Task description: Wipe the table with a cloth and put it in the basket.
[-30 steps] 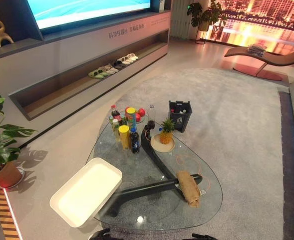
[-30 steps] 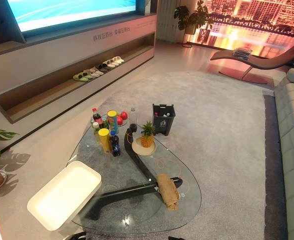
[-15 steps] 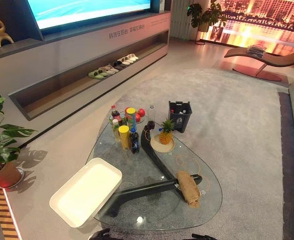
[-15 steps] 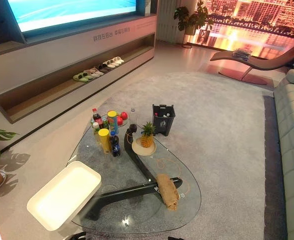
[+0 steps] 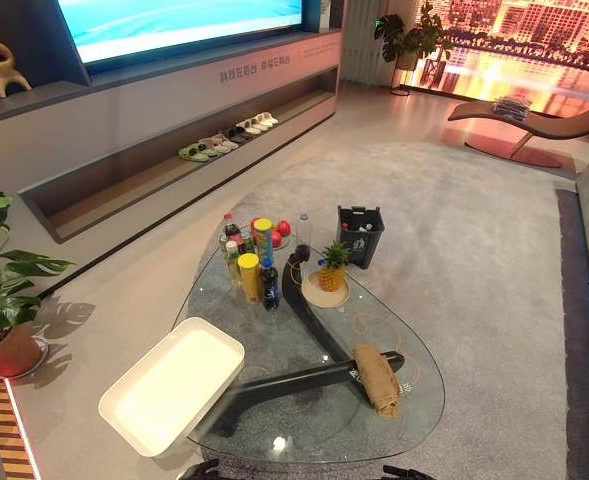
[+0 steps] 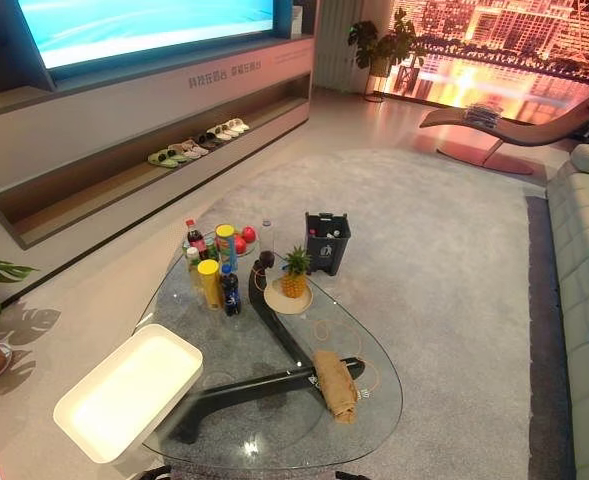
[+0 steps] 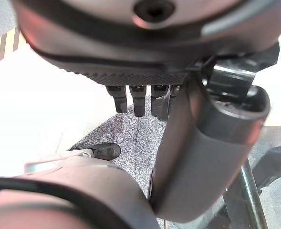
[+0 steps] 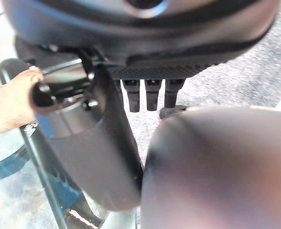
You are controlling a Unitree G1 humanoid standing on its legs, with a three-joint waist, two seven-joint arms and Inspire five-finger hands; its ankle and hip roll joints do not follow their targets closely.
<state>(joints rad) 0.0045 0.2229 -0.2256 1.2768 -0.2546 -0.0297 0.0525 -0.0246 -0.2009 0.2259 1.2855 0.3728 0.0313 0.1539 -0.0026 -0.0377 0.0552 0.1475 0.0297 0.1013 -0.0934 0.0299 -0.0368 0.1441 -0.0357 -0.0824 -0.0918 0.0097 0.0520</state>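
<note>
Left eye view is showing a big grey carpet [image 5: 454, 230] lying on the floor, and on it is standing a rounded triangular glass worktop [image 5: 274, 345] with a black forked base under the glass. A white rectangular plastic basket [image 5: 172, 383] is resting at the near left edge of the worktop, partly hanging over the rim. A small dark bin [image 5: 360, 233] is standing on the carpet just behind the far side of the worktop. A group of bottles and yellow cans [image 5: 250, 262] is standing on the far left part of the glass, with red apples [image 5: 280, 229] behind them. A pineapple on a round plate [image 5: 329, 272] is sitting near them, to the right. A rolled tan cloth [image 5: 375, 376] is lying on the near right part of the worktop, well apart from the basket.

The left hand [image 7: 202, 143] is hanging beside the white basket, its fingers [image 7: 140, 99] pointing straight and lying close side by side, holding nothing. The right hand [image 8: 88, 143] is hanging beside the worktop edge, its fingers [image 8: 152, 93] also straight and empty, and the tan cloth is showing behind its thumb.
</note>
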